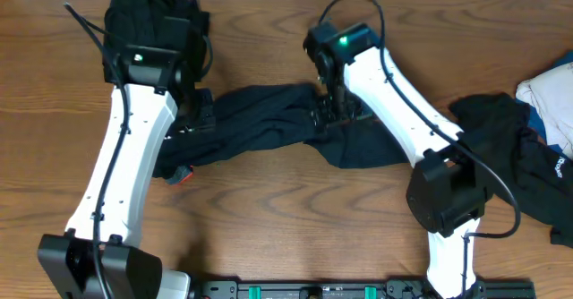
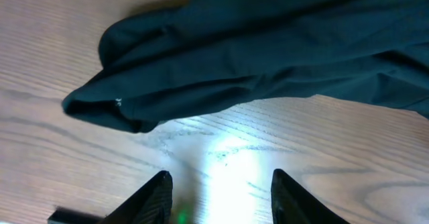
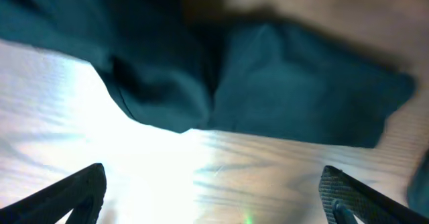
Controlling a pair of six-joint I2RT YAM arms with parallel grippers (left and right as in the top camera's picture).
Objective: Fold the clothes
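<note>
Left gripper [image 2: 220, 184]: fingers apart and empty, with only bare, brightly lit wood between them.
Ahead of the left gripper: a rounded edge of the black trouser-like piece [image 2: 268, 49] lies flat on the table [image 1: 269, 218], clear of the fingertips.
Right gripper [image 3: 213, 184]: fingers spread wide, holding nothing, over lit wood; this view is blurred.
Ahead of the right gripper: dark creased fabric of the same piece, two lobes meeting at a fold, not touched by the fingers.
Grippers from overhead: the left one sits over the piece's left part, the right one near its middle.
Trouser-like piece: stretched across the table's centre between the arms, wrinkled and bunched.
Coral-red band [image 1: 183, 175]: peeks out at the piece's lower left end, just beside the left arm [image 1: 134, 147].
Right arm [image 1: 394, 102]: reaches in diagonally from the lower right.
Black pile [image 1: 152, 12]: at the far left, behind the left arm's wrist.
Black garment [image 1: 506, 147]: crumpled at the right, beside the right arm's base.
White garment [image 1: 546, 93]: at the right edge, with a blue garment [image 1: 566, 62] just behind it.
</note>
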